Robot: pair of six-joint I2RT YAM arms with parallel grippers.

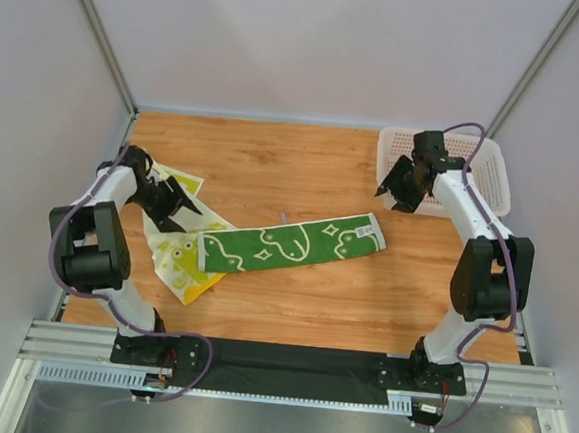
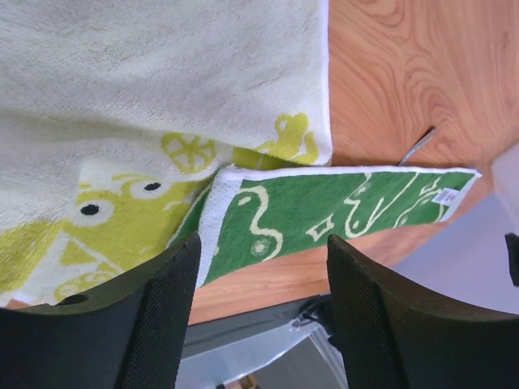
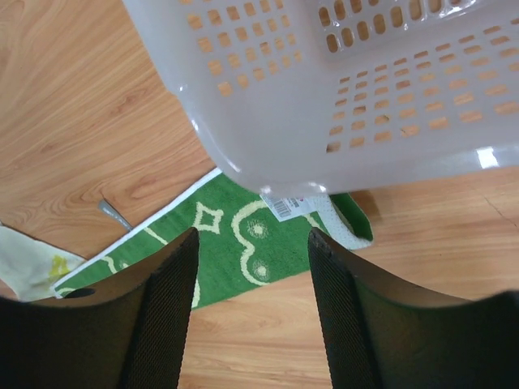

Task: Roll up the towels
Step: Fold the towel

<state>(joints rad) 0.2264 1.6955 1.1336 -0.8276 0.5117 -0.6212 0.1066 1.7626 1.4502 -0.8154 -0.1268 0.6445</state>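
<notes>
Table (image 1: pixel 313 168): green towel (image 1: pixel 287 241), yellow towel (image 1: pixel 173 256), basket (image 1: pixel 494 182)

Bright, even, diffuse overhead lighting; only soft, faint shadows on the table (image 1: pixel 303 167). Small glare spot on the basket (image 3: pixel 340 97) wall; wrist views sharp centrally.

The green towel (image 1: pixel 292 242) is a long, thin strip with white line drawings and a white edge. It lies flat and is not rolled. In the top view it sits near the middle, with its ends pointing to about 9 and 3 o'clock. A small white tag is at the 3 o'clock end. Its 9 o'clock end lies on top of the yellow towel (image 1: pixel 178 258). That one is cream with lime-green shapes. It is spread out, a bit wrinkled and not rolled, over at 9 o'clock.
</notes>
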